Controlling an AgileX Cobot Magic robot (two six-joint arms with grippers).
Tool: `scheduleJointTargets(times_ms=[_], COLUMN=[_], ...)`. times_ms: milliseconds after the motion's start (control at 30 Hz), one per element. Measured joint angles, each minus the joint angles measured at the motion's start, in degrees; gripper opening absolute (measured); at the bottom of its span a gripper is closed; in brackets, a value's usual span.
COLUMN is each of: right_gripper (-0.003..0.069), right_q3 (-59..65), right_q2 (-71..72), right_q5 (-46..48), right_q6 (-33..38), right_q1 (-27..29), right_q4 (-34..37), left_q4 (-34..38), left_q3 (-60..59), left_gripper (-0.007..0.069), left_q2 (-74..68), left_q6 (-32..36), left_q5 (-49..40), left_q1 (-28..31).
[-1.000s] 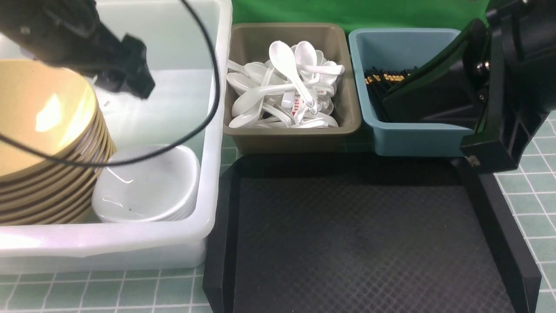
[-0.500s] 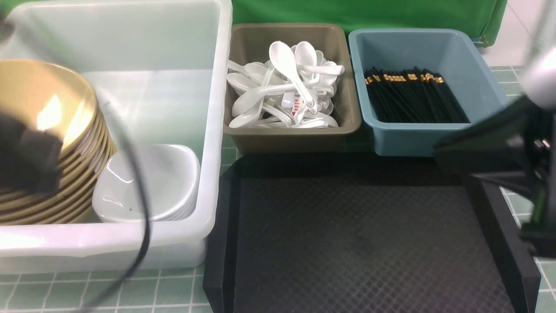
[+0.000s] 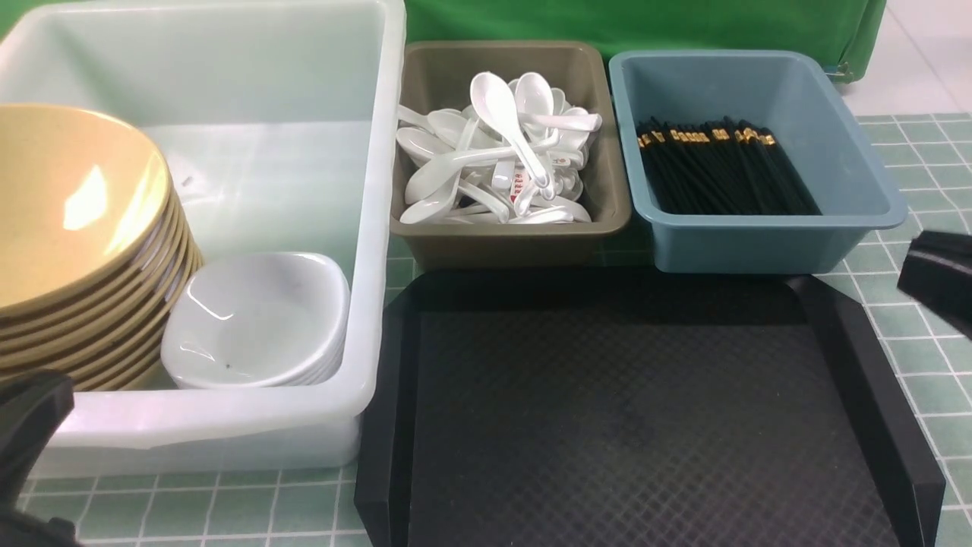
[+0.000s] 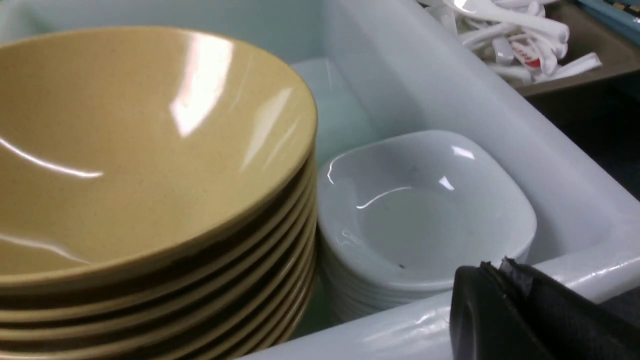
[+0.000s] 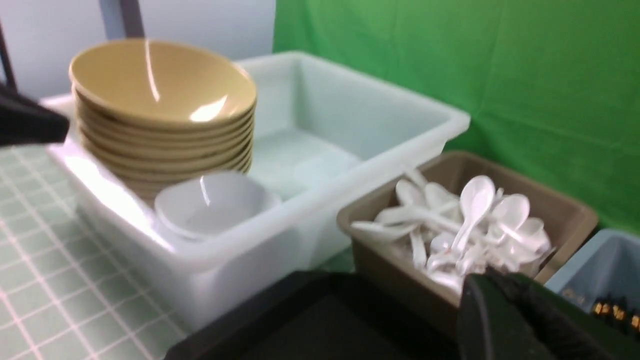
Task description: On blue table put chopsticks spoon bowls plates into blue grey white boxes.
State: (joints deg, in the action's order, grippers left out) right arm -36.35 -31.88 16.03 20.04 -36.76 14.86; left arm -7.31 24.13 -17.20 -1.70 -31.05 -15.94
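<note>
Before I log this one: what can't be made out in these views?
- Bowls: count unclear; front view's left edge cuts the stack.
- Plates: count unclear; white box wall hides lower ones.
- Tray: near end cut off by front view's bottom edge.
- Chopsticks: blurred, behind right gripper in right wrist view.

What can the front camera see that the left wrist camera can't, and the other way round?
Only the front view shows the dusty blue plastic tub holding thin black chopsticks with gold bands, and most of the black textured tray.

Only the left wrist view shows faint speckles on the top mustard-tan bowl and the stacked edges of the small white square dishes.

Both show the large translucent white tub, with the bowls and dishes in it, and the glossy white soup spoons in the olive-grey tub.
</note>
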Motion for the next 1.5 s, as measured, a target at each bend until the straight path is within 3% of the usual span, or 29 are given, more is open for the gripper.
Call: scheduleJointTargets(times_ms=[700, 800, 900, 933, 1033, 1133, 1267, 1500], right_gripper=[0.007, 0.0042, 0.0035, 0.0035, 0.0035, 0.0035, 0.0035, 0.0035], right_q3=[2.77, 10.67, 22.15, 22.15, 32.17, 37.35, 37.82, 37.89], right_q2=[0.91, 6.35, 12.1, 12.1, 19.12, 25.93, 31.36, 32.52], right_q5=[-1.9, -9.88, -16.73, -16.99, -17.86, -14.91, -6.96, 1.67], right_q6=[-0.06, -1.02, -11.16, -11.95, -22.69, -26.3, -27.81, -28.02], right_q1=[0.15, 5.2, 15.97, 16.67, 26.47, 32.56, 37.18, 38.41], right_q4=[-0.36, -2.69, -9.97, -9.97, -18.13, -20.79, -21.56, -21.8], left_q4=[-0.38, -0.38, -0.38, -0.38, -0.38, -0.38, -0.38, -0.38], left_q3=[-0.59, -0.59, -0.59, -0.59, -0.59, -0.59, -0.59, -0.59], left_gripper=[-0.0014, -0.0014, -0.0014, -0.0014, -0.0014, -0.0014, -0.0014, -0.0014], left_q2=[0.89, 0.89, 0.89, 0.89, 0.89, 0.89, 0.89, 0.89], left_q6=[-0.07, -0.07, -0.09, -0.15, -0.14, -0.14, -0.14, -0.14], left_q5=[0.44, 0.33, -0.06, -0.06, -0.06, -0.06, -0.06, -0.06], left_q1=[0.0, 0.0, 0.0, 0.0, 0.0, 0.0, 0.0, 0.0])
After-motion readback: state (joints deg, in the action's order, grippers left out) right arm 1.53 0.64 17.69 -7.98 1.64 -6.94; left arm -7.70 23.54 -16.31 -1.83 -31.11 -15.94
